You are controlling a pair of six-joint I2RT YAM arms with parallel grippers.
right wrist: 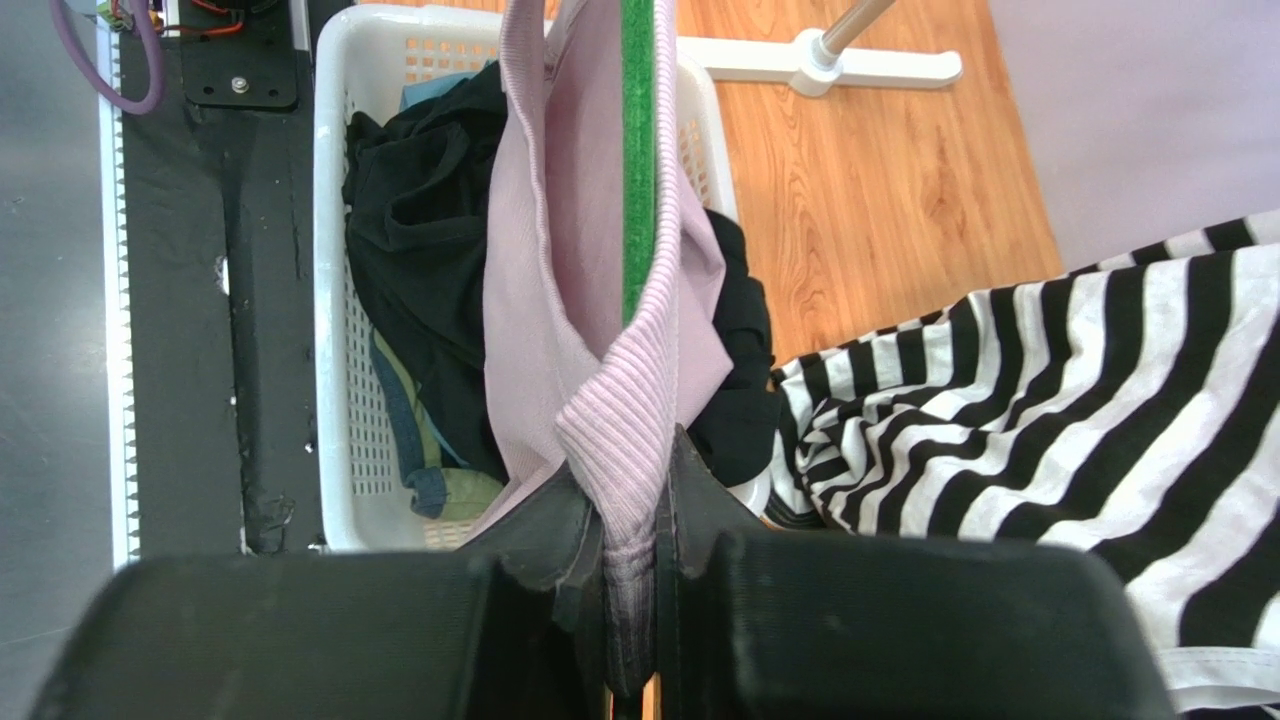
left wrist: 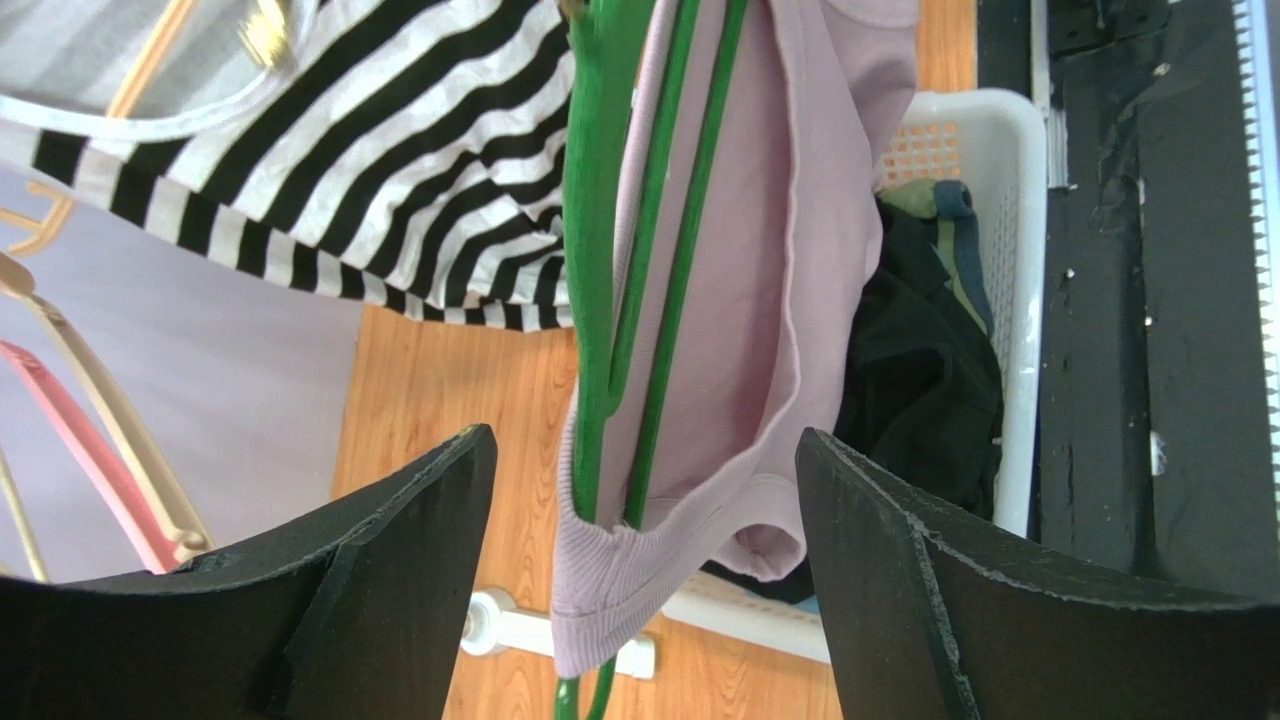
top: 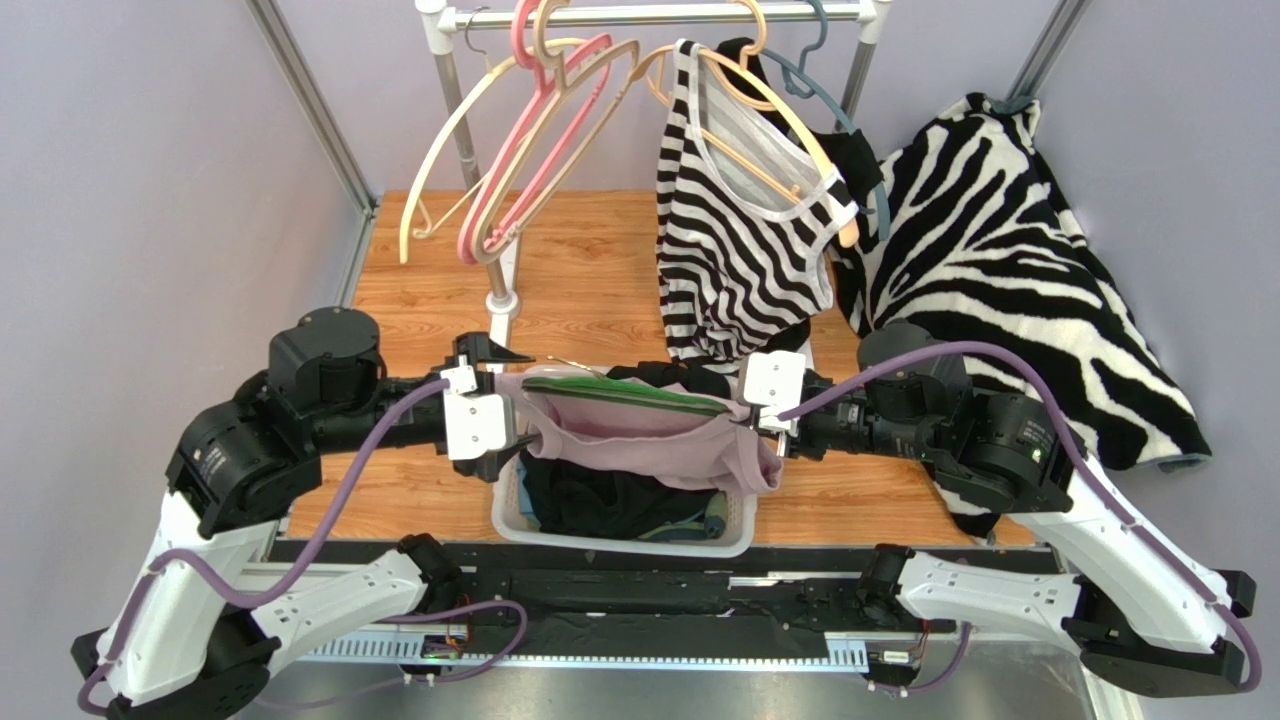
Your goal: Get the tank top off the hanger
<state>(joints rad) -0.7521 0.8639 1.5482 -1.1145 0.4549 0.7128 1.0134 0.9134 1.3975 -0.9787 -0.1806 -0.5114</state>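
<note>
A pale lilac ribbed tank top (top: 646, 438) hangs on a green hanger (top: 624, 393), stretched level between my two grippers above the basket. My right gripper (top: 762, 408) is shut on the top's right shoulder end; in the right wrist view the ribbed cloth (right wrist: 631, 405) is pinched in the right gripper (right wrist: 643, 518), with the green hanger (right wrist: 637, 150) running away from it. My left gripper (left wrist: 646, 503) is open, its fingers (left wrist: 376, 578) standing on either side of the tank top's (left wrist: 721, 300) other end and the hanger (left wrist: 601, 225) without touching them.
A white laundry basket (top: 511, 525) holding dark clothes sits under the tank top. Behind it stands a clothes rack (top: 504, 308) with several empty hangers and a black-and-white striped top (top: 736, 240). A zebra-print cloth (top: 1022, 255) lies at the right.
</note>
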